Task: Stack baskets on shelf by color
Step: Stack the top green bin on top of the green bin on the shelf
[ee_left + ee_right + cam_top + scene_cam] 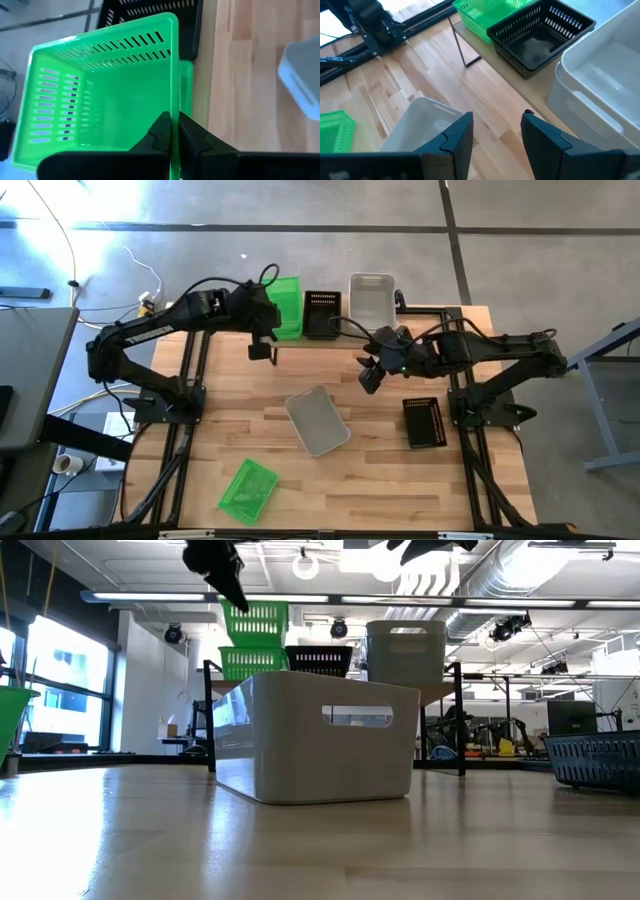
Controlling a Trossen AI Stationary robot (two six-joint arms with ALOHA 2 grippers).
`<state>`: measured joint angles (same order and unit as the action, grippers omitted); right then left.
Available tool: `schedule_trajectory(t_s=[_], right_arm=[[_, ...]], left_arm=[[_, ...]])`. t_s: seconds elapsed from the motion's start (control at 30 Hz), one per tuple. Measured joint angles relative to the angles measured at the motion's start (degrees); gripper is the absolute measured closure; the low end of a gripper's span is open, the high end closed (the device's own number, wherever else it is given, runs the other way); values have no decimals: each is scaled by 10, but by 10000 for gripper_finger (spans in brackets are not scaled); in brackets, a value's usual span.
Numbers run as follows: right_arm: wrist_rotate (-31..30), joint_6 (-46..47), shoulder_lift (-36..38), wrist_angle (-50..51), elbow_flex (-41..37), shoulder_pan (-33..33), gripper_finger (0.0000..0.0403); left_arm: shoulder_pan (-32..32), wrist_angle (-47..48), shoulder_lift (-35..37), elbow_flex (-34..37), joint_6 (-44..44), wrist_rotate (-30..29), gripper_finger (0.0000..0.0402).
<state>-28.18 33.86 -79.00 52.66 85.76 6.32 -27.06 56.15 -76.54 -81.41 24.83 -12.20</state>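
Note:
The shelf (345, 332) stands along the table's far edge. It bears a green basket (252, 662), a black basket (322, 313) and a pale grey basket (372, 298). My left gripper (175, 131) is over the shelf's left end, shut on a second green basket (100, 85) that sits just above the first. My right gripper (497, 135) is open and hovers above the table, near the shelf's right half, over bare wood. Loose on the tabletop lie a grey basket (318, 420), a black basket (424, 422) and a green basket (248, 488). My left gripper holds the upper green basket by one side wall's rim (174, 107), one finger inside the basket and one outside. The fingers come from above, pointing down. The basket stays upright, raised over the green basket (186, 75) on the shelf; whether the two touch I cannot tell.
The grey basket (420, 125) lies just on the near side of my right gripper. Thin black shelf legs (460, 47) stand on the tabletop. Bare wood shows between the loose baskets and along the table's near edge (330, 525).

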Motion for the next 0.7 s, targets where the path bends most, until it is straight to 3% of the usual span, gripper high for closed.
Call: schedule_trajectory(t_s=[0.7], right_arm=[[-5, -45, 47, 11, 0, -12, 252]], left_arm=[[-32, 1, -53, 0, 37, 11, 394]])
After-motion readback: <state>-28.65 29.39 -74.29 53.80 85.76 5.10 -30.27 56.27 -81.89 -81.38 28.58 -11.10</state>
